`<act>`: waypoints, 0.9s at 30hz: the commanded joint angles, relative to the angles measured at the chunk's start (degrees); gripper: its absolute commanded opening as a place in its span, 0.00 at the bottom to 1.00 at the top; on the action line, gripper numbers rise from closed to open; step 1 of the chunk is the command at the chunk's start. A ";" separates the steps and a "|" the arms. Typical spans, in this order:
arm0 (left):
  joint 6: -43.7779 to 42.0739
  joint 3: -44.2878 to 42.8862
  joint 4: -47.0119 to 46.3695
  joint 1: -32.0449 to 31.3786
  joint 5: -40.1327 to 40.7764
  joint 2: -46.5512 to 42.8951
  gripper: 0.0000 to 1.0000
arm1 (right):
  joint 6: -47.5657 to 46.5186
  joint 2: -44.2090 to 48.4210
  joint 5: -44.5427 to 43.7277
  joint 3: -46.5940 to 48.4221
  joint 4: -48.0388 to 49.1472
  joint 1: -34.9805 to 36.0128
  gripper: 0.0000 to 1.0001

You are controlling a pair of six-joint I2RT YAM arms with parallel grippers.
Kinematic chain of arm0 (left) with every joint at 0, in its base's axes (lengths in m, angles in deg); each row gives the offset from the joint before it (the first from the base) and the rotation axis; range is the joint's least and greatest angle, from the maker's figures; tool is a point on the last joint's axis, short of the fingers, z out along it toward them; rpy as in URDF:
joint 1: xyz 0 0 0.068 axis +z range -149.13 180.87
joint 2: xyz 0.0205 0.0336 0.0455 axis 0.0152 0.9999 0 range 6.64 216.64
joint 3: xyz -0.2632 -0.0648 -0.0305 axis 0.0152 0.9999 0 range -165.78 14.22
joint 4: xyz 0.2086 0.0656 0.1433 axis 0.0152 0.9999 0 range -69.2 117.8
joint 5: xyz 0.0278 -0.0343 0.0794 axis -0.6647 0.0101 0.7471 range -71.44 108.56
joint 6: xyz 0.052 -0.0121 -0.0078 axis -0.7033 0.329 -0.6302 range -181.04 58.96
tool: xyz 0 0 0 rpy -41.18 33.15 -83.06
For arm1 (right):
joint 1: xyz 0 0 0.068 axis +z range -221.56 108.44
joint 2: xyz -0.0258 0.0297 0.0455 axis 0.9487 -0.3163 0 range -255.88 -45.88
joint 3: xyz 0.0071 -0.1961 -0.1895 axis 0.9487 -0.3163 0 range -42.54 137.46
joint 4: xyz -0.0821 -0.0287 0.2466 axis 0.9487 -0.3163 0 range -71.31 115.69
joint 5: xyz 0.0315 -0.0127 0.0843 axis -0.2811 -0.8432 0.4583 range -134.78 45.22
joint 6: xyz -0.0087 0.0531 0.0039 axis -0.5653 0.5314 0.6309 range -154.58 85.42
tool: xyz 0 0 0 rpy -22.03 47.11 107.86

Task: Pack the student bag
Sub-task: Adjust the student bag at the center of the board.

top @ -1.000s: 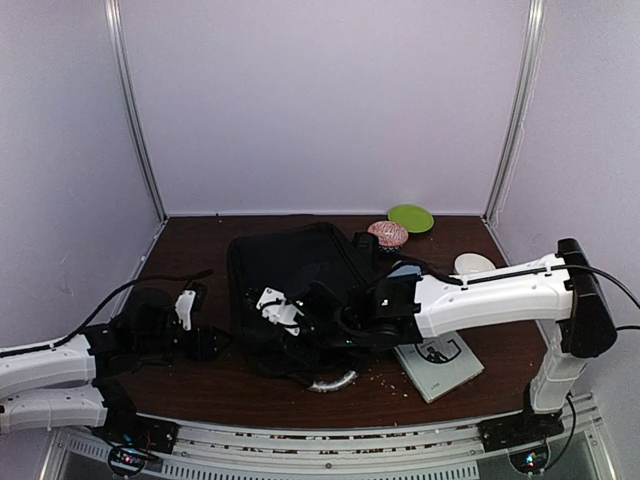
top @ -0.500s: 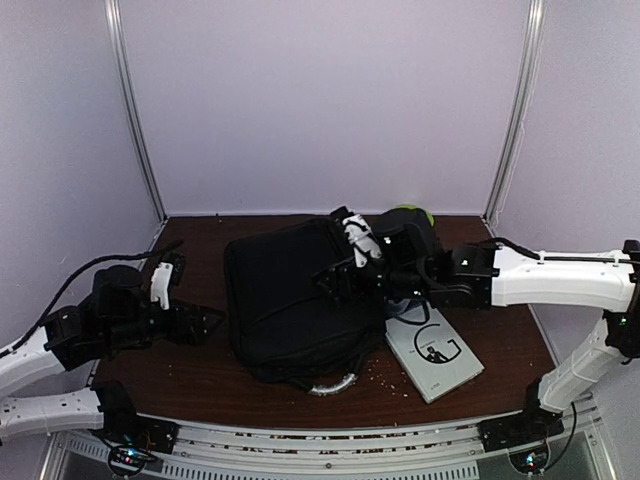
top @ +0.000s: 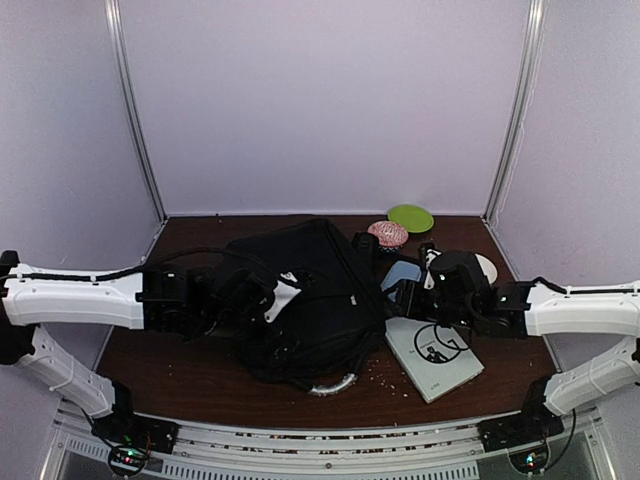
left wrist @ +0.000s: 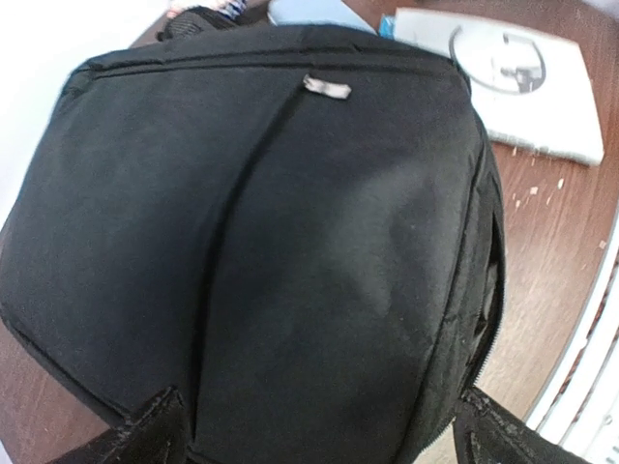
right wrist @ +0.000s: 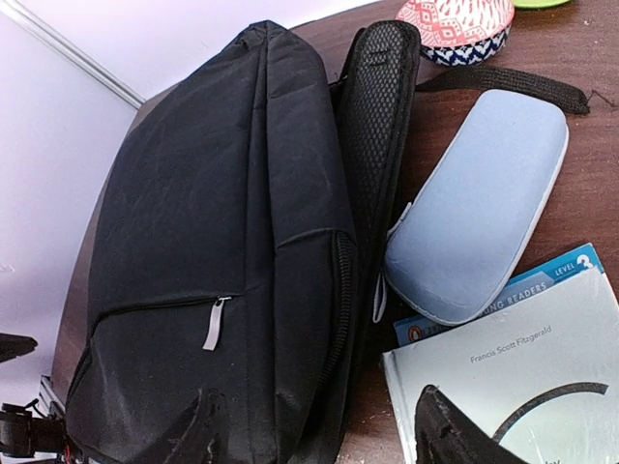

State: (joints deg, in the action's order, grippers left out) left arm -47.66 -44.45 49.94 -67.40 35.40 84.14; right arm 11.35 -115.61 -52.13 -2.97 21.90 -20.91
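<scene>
Sprawling across the middle of the brown desk [top: 200, 380], the student bag [top: 310, 290] can be made out as a soft, lumpy black fabric thing with a mesh-padded strap. The left end effector [left wrist: 319, 416] is held wide over it, nothing gripped. The right end effector [right wrist: 317, 411] is parted too, empty, beside a smooth pale-blue oval case [right wrist: 479, 208] and a glossy book [right wrist: 513, 377] that's cropped by the frame.
</scene>
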 commanded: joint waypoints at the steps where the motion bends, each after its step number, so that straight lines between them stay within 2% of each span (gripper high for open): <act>1: -7.52 -3.46 2.42 -0.80 -1.69 5.13 0.98 | 5.68 1.05 2.28 -2.62 5.46 -1.13 0.65; 9: -9.51 -6.29 1.67 -1.65 -3.07 12.16 0.98 | 10.00 -2.03 9.14 -3.79 12.45 -2.04 0.66; 12: -9.06 -6.47 0.42 -1.86 -2.41 13.81 0.92 | 11.59 -3.26 10.08 -3.57 13.76 -2.25 0.66; 14: -8.49 -6.98 0.38 -1.87 -0.46 15.20 0.79 | 12.69 -4.50 10.57 -2.99 13.97 -2.31 0.66; 16: -7.21 -7.48 0.59 -1.87 2.31 15.89 0.59 | 13.59 -5.63 10.84 -2.23 13.95 -2.38 0.65; 23: -4.42 -5.01 -2.30 -1.87 5.15 12.03 0.02 | 15.93 -8.92 11.56 -0.46 11.97 -3.05 0.65; 27: -2.87 -3.80 -3.06 -1.87 6.67 9.76 0.00 | 15.93 -13.60 15.72 3.12 12.28 -3.44 0.63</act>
State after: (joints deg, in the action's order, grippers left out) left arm -52.92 -49.65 50.58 -69.21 39.38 97.43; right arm 26.30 -125.49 -40.53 -3.86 33.99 -23.75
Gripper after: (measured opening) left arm 0.012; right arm 0.644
